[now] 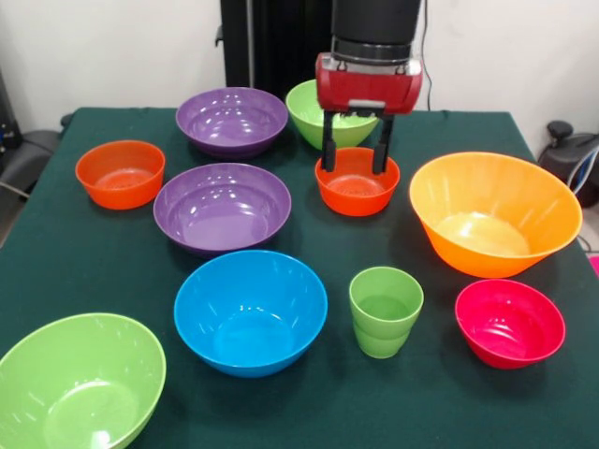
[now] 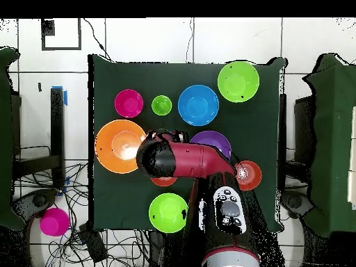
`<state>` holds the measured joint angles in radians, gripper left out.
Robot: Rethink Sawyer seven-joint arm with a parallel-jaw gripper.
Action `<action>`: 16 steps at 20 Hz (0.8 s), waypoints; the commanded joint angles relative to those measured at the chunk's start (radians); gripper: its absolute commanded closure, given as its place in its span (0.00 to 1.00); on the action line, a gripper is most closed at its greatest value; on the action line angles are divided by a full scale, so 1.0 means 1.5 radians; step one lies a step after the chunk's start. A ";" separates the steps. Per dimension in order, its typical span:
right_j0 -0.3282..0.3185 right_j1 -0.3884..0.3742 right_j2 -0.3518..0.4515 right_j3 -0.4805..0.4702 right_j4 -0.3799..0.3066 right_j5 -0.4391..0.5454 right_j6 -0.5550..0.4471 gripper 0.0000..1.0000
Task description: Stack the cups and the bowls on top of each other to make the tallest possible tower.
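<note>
Dark green cloth covers the table (image 1: pixel 309 412), with a pale wall behind it. Over the middle of it hangs the robot's claw (image 1: pixel 357 150), its two black fingers spread apart and empty, hovering well above a small orange-red bowl (image 1: pixel 357 183), not touching its rim. Just behind sits a lime-green bowl (image 1: pixel 318 110), and beside that a purple bowl (image 1: pixel 231 121). Nearer the camera lie a second purple bowl (image 1: pixel 222 207), a second small orange-red bowl (image 1: pixel 120 173), and a large orange bowl (image 1: pixel 494 213). Closest are a blue bowl (image 1: pixel 250 311), a light-green cup (image 1: pixel 385 311), a small pink-red bowl (image 1: pixel 510 323), and a second lime-green bowl (image 1: pixel 80 383) at the corner. That makes nine bowls and one cup, all upright, open side up, each standing apart; no tower is begun. From overhead, the red arm (image 2: pixel 195 161) hides the middle bowls. These pieces look like thin glossy plastic: probably light, stiff and slippery, apt to skid or tip if nudged. Pinching a rim wall, one finger inside and one outside, seems the surest hold.
</note>
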<state>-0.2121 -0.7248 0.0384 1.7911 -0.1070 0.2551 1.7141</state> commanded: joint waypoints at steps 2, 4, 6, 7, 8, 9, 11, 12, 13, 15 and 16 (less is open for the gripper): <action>-0.006 0.018 0.030 -0.024 0.030 -0.028 0.116 0.00; -0.001 0.009 0.031 -0.033 0.040 -0.008 0.121 0.00; -0.001 0.003 0.035 -0.042 0.045 0.003 0.122 0.00; -0.007 0.002 0.047 -0.049 0.044 0.002 0.113 0.00; -0.011 0.000 0.057 -0.060 0.043 0.005 0.103 0.00; -0.011 -0.002 0.062 -0.072 0.043 0.014 0.094 0.00; -0.002 -0.004 0.057 -0.093 0.044 0.044 0.082 0.00; 0.005 -0.005 0.054 -0.106 0.046 0.060 0.079 0.00; 0.007 -0.005 0.058 -0.113 0.045 0.062 0.074 0.00; 0.003 -0.009 0.077 -0.118 0.041 0.049 0.064 0.00; 0.001 -0.011 0.088 -0.117 0.040 0.039 0.061 0.00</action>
<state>-0.2142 -0.7220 0.0443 1.7204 -0.0676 0.2418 1.7498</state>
